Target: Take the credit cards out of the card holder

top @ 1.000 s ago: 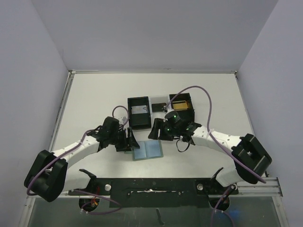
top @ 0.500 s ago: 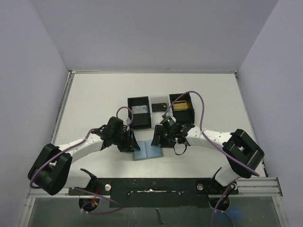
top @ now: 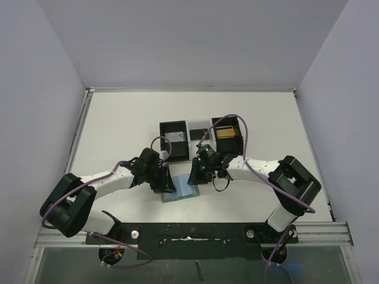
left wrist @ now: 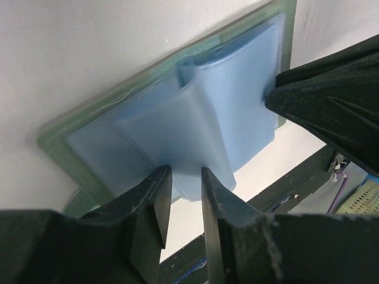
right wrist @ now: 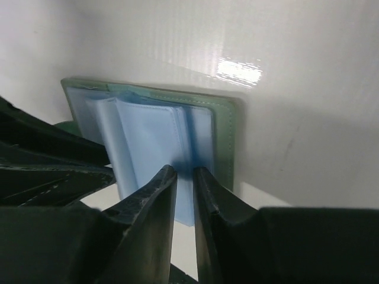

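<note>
The sage-green card holder lies open on the table between my two grippers, its pale blue pockets facing up. My left gripper has its tips nearly together, pinching a raised pale blue leaf. My right gripper pinches the blue pocket edge near the green rim. No card shows in the pockets. A gold credit card lies in the right box, a pale one in the left box, and a dark one on the table between them.
Two black open-topped boxes stand just behind the holder. The black rail runs along the near table edge. Purple cables loop over both arms. The other arm's fingers crowd the holder's right side.
Both grippers have come down onto the open card holder from either side and their jaws have narrowed from wide apart to a thin gap.
</note>
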Controlling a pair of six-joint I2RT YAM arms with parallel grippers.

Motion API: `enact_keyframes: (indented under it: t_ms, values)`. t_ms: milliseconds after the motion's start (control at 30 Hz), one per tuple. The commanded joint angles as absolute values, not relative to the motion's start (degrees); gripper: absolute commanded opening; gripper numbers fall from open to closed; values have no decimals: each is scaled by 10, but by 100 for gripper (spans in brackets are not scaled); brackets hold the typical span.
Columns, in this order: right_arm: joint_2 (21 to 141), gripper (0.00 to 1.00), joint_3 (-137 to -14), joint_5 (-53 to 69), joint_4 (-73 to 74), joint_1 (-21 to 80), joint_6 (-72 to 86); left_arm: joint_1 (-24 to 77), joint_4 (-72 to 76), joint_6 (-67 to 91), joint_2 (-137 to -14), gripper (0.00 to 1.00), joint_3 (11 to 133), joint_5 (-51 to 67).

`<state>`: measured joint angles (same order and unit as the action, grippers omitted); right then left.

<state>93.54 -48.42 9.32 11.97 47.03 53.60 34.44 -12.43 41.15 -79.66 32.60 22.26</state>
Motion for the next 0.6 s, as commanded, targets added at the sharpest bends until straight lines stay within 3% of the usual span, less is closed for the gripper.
enact_keyframes:
  t_ms: [0, 567]
  values:
    - [927, 18, -499, 150, 46, 475, 533, 349, -87, 411, -799, 25, 329, 218]
    - [926, 12, -506, 185, 31, 472, 529, 348, -86, 412, -785, 19, 324, 211]
